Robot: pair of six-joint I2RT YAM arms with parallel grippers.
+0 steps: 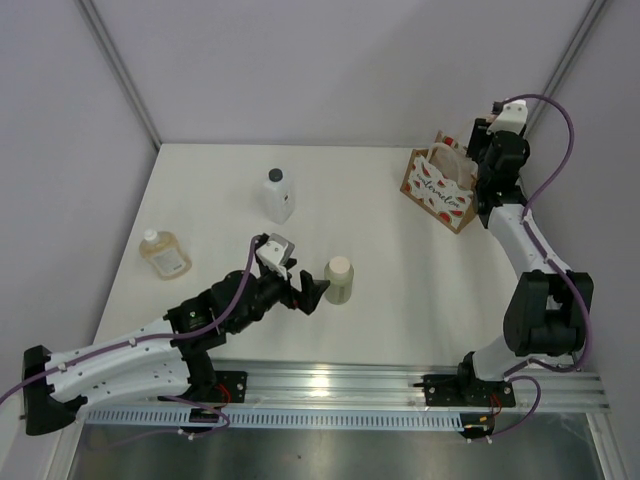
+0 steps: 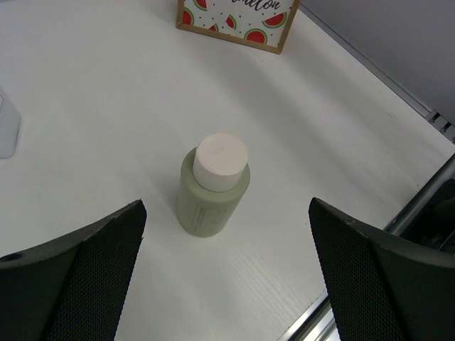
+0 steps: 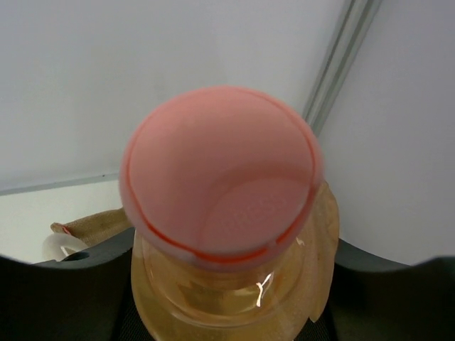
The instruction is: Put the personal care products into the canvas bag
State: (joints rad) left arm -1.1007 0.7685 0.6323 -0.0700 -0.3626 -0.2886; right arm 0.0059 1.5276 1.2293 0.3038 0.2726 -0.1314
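Note:
My left gripper (image 1: 312, 291) is open and well above the table, just left of the beige cylinder with a cream cap (image 1: 338, 280). In the left wrist view the cylinder (image 2: 212, 186) stands upright ahead of the gripper (image 2: 227, 284), beyond the wide-apart fingertips (image 2: 85, 263). My right gripper (image 1: 477, 168) hangs at the canvas bag (image 1: 438, 188), shut on the orange bottle with a pink cap (image 3: 220, 170). The bag's tan cloth (image 3: 92, 226) shows behind the bottle. The white bottle with a black cap (image 1: 278, 195) and the amber flask (image 1: 165, 254) rest on the table's left half.
The bag's printed front panel (image 2: 238, 18) is far ahead of the left gripper. The metal rail (image 1: 400, 385) runs along the table's near edge. Grey walls close in the back and both sides.

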